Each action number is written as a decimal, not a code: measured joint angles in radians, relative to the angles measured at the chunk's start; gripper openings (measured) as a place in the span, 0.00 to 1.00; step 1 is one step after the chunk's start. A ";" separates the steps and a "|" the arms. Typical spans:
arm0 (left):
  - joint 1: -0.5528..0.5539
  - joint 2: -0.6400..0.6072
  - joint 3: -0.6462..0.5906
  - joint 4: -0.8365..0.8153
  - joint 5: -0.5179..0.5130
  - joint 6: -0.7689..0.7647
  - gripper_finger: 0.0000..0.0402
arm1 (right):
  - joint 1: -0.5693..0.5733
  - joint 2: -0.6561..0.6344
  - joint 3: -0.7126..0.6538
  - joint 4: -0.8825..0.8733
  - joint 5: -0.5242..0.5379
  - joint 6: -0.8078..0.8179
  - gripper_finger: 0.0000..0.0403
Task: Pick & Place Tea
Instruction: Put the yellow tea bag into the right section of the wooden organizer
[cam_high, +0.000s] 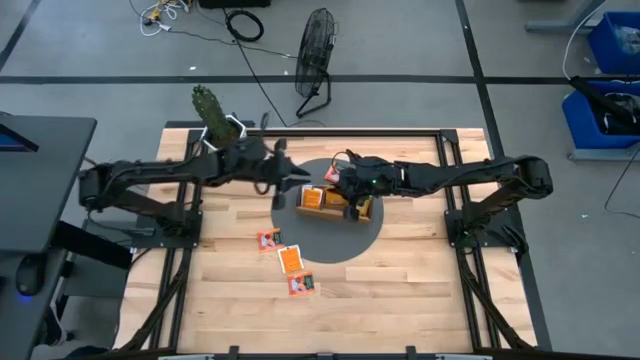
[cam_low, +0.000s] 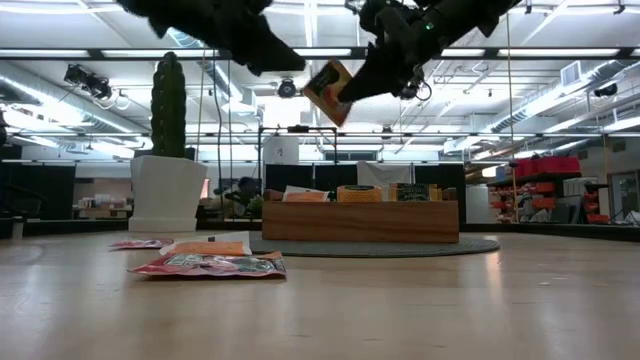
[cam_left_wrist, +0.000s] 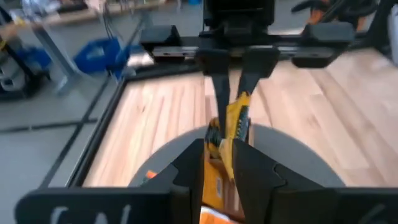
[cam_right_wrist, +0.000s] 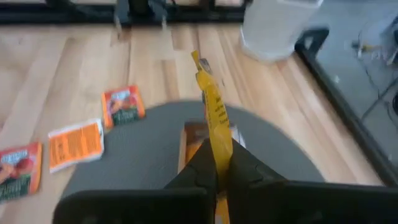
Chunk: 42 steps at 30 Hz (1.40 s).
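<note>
The right claw (cam_right_wrist: 216, 167) is clamped on a yellow tea sachet (cam_right_wrist: 213, 118), edge-up above the tray (cam_high: 336, 208); the left claw (cam_left_wrist: 219, 163) stands parted beside it. Light, floppy, slippery: it probably handles best pinched at an edge.

Grey concrete floor (cam_high: 420, 40) w/ dark seam lines. Black floor fan (cam_high: 316, 55) just behind the table; cables beside it. Blue bins (cam_high: 610, 60) well right of fan. Ceiling strip lights (cam_low: 560, 52) overhead.
</note>
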 joint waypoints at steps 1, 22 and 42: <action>0.000 -0.029 -0.042 0.038 0.000 -0.004 0.22 | 0.001 -0.006 0.000 0.003 -0.001 -0.007 0.01; -0.005 -0.152 -0.513 0.853 0.032 -0.089 0.22 | 0.056 -0.045 -0.001 0.353 -0.012 -0.080 0.01; -0.017 -0.104 -0.513 0.966 0.047 -0.108 0.22 | 0.032 0.097 -0.002 0.634 -0.074 -0.052 0.01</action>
